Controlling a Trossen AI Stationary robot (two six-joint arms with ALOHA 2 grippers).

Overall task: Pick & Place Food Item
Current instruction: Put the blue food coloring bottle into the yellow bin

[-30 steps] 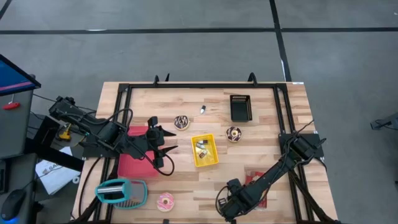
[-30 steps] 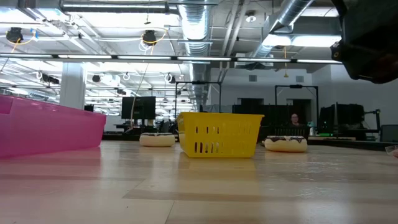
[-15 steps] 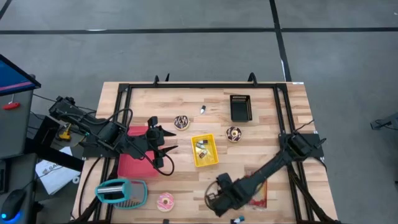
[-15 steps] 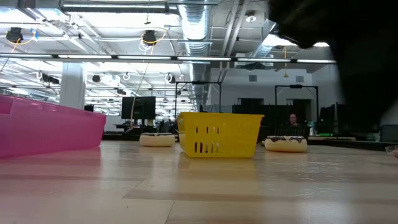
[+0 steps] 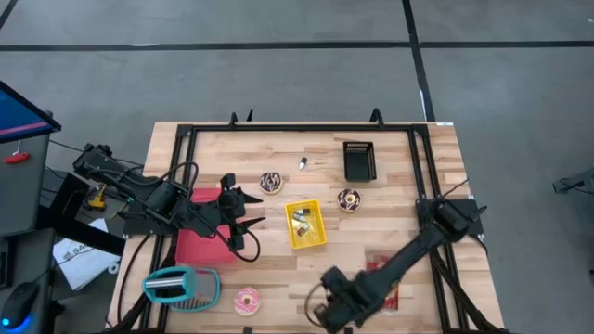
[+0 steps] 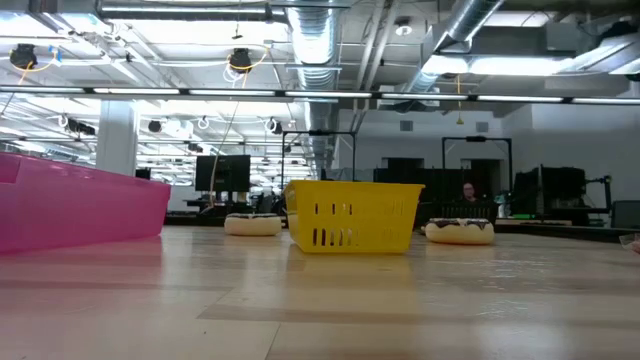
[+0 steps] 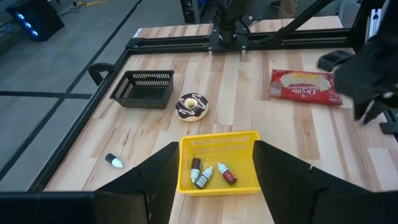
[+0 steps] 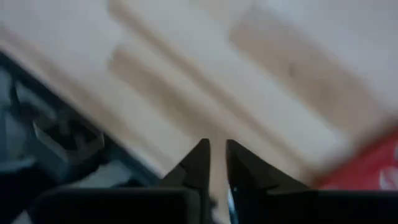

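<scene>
A red snack packet [image 5: 379, 276] lies flat on the table at the near right, also in the left wrist view [image 7: 306, 86]. My right gripper [image 5: 332, 310] hangs above the table near its front edge, just left of the packet. In the right wrist view its fingers [image 8: 214, 158] point down, all but shut, with bare wood under them and the packet's red corner [image 8: 373, 168] off to one side. My left gripper [image 5: 249, 223] waits open at the left, above the pink bin [image 5: 197, 243], looking toward the yellow basket [image 7: 219, 163].
The yellow basket [image 5: 304, 224] holds small bottles. Chocolate donuts [image 5: 271, 182] [image 5: 349, 199] lie behind it, a pink donut [image 5: 247, 301] near the front edge. A black basket [image 5: 358, 160] and a small bottle [image 5: 303, 163] sit at the far side, a teal thing [image 5: 181, 286] at the near left.
My right gripper has risen from low over the table's near edge and has rolled about its own pointing line. Its dark bulk, which filled the low view's upper right, has gone up out of that view. The packet has stayed on the table.
</scene>
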